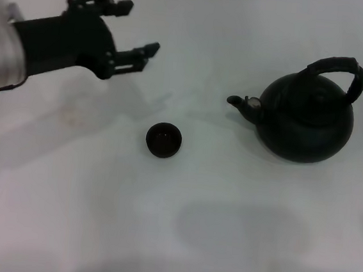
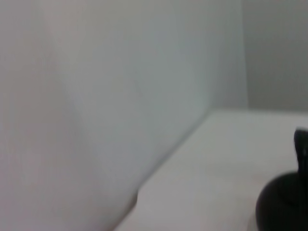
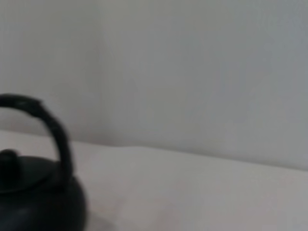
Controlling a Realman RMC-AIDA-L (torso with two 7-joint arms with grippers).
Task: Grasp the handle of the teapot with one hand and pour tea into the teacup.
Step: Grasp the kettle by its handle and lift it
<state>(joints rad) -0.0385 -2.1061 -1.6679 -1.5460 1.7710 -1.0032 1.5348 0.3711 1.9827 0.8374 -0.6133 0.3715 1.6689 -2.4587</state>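
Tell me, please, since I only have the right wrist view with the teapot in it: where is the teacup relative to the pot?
Observer: In the head view the teacup stands on the white table, off the spout side of the teapot, apart from it.
Operator: Thank you. Is either gripper on the handle yet?
Observer: No. The handle is free; nothing touches it.
Operator: Where is the left gripper, then?
Observer: The left gripper is open above the table at the far left, beyond the teacup, holding nothing.
Operator: And the right gripper?
Observer: It appears in no view.
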